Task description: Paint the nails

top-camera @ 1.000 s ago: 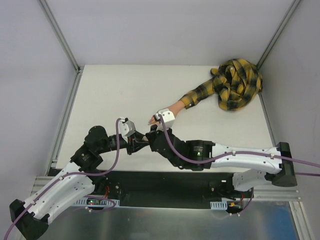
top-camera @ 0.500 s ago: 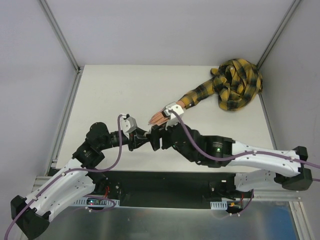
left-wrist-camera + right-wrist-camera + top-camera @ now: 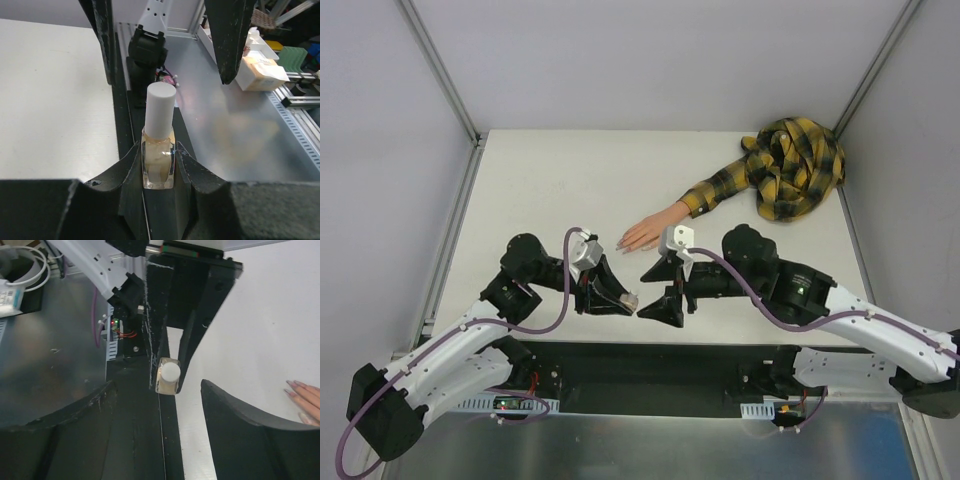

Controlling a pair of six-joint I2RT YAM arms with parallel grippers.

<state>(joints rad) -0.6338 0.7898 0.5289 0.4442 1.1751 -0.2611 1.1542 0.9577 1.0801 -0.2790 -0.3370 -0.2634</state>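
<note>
Between my left gripper (image 3: pixel 158 172) fingers: bottle (image 3: pixel 158 162), white cap (image 3: pixel 160 107) on, clamped tight. Right gripper (image 3: pixel 655 293): spread wide, empty, drawn back from the bottle to face the cap, just short of it. Nails (image 3: pixel 295 386): off to its side, apart. No brush is out yet, so uncapping likely comes next.

Plaid cloth (image 3: pixel 792 168) lies bunched on the table (image 3: pixel 570 170).

You're in a robotics lab cell: white table (image 3: pixel 550 180), aluminium frame posts (image 3: pixel 438 68), grey panel walls (image 3: pixel 650 60), cluttered equipment bench (image 3: pixel 260 65) beyond.
</note>
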